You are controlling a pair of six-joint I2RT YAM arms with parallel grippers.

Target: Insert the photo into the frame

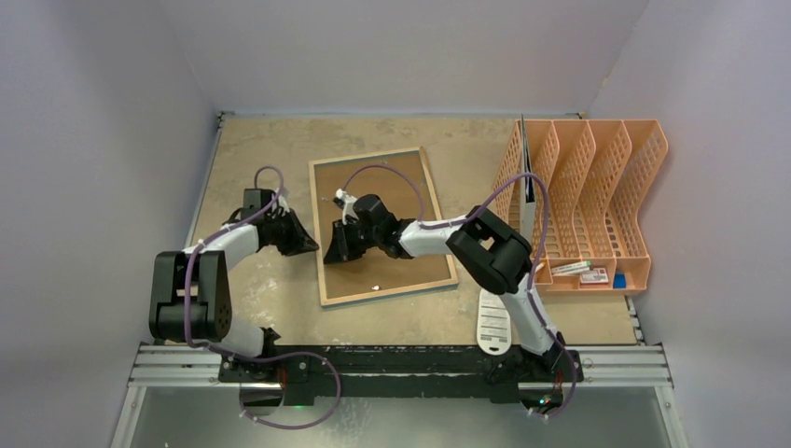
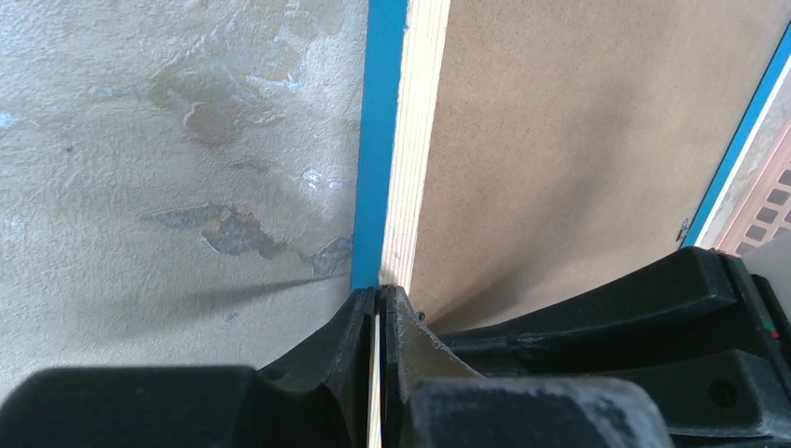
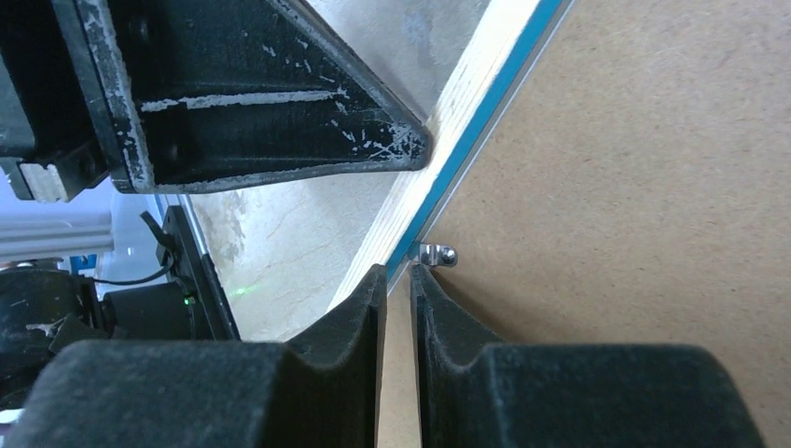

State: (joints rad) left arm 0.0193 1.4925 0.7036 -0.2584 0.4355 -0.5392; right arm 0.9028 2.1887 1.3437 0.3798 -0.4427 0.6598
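the frame (image 2: 415,140) is being pinched between the tips of the nearly shut left gripper (image 2: 380,294) and met by the narrowly parted right gripper (image 3: 399,273), hold unclear.

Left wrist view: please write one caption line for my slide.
Left tool grips the wooden rim of the frame, with the brown backing board inside.

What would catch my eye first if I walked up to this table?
Most likely the picture frame lying back-up in the middle of the table, a brown board filling it, with both grippers crowded at its left border. The left gripper pinches the wooden edge, and the right gripper sits just inside it beside a metal tab. After that, the orange file rack at the right side.
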